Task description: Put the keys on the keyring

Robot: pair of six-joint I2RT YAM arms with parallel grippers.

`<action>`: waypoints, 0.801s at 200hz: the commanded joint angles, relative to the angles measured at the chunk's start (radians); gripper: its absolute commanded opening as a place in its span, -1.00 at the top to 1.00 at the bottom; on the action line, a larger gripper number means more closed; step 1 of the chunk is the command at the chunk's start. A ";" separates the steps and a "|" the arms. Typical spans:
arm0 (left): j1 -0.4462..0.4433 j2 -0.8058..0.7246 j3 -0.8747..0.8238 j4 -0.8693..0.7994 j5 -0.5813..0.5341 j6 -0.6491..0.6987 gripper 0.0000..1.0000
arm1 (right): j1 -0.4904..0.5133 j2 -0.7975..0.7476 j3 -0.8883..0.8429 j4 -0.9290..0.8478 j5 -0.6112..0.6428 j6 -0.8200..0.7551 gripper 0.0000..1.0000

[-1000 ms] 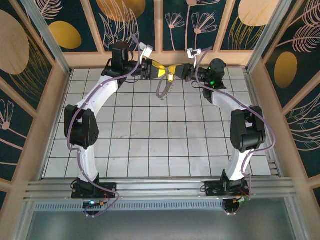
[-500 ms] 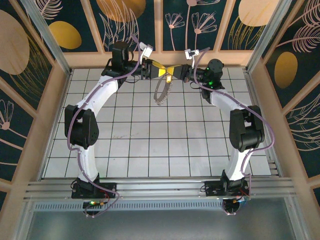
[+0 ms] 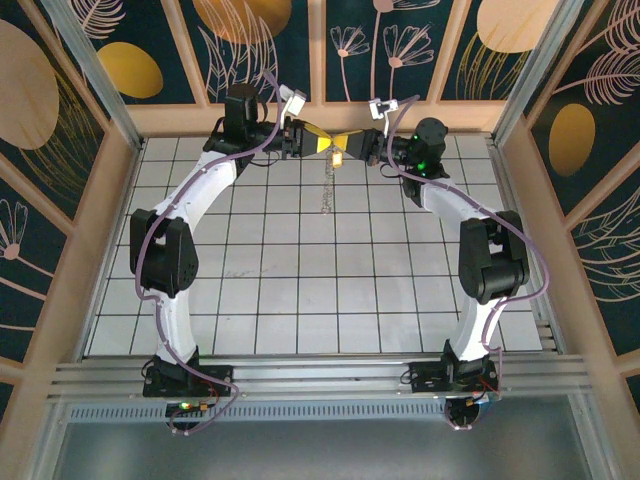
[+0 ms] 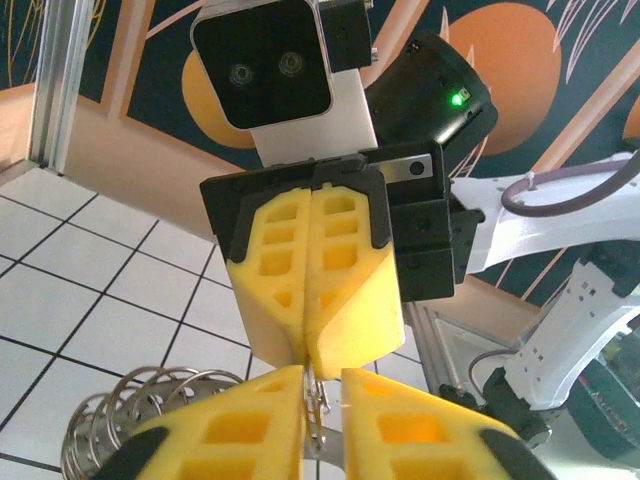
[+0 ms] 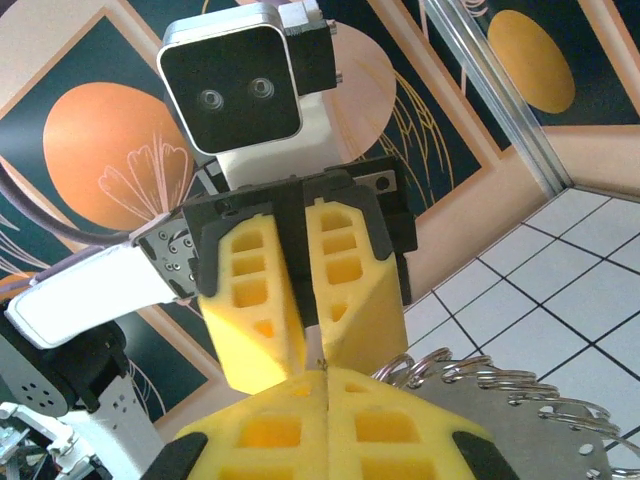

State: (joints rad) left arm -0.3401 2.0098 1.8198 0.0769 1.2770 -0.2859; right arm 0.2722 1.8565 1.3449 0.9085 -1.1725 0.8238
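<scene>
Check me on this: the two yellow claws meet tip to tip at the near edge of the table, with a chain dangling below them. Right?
Not the near edge. The top view shows the left gripper and right gripper meeting tip to tip at the far edge of the table, with the chain dangling below them.

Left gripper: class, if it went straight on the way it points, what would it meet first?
Most likely the right gripper: the left gripper faces it almost tip to tip, a thin metal piece between them. The gap is hard to judge.
</scene>
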 commanded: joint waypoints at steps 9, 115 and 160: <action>-0.021 0.010 0.029 0.000 0.064 0.032 0.71 | 0.007 0.012 0.050 0.023 0.015 -0.014 1.00; -0.028 0.010 0.031 -0.014 0.068 0.048 1.00 | 0.011 0.022 0.056 0.023 0.016 -0.015 1.00; -0.032 0.000 0.017 -0.007 0.057 0.065 1.00 | -0.001 0.008 0.054 0.021 0.014 -0.006 0.73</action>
State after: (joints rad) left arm -0.3424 2.0136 1.8202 0.0586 1.2747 -0.2535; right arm 0.2764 1.8629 1.3548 0.9081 -1.1805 0.8249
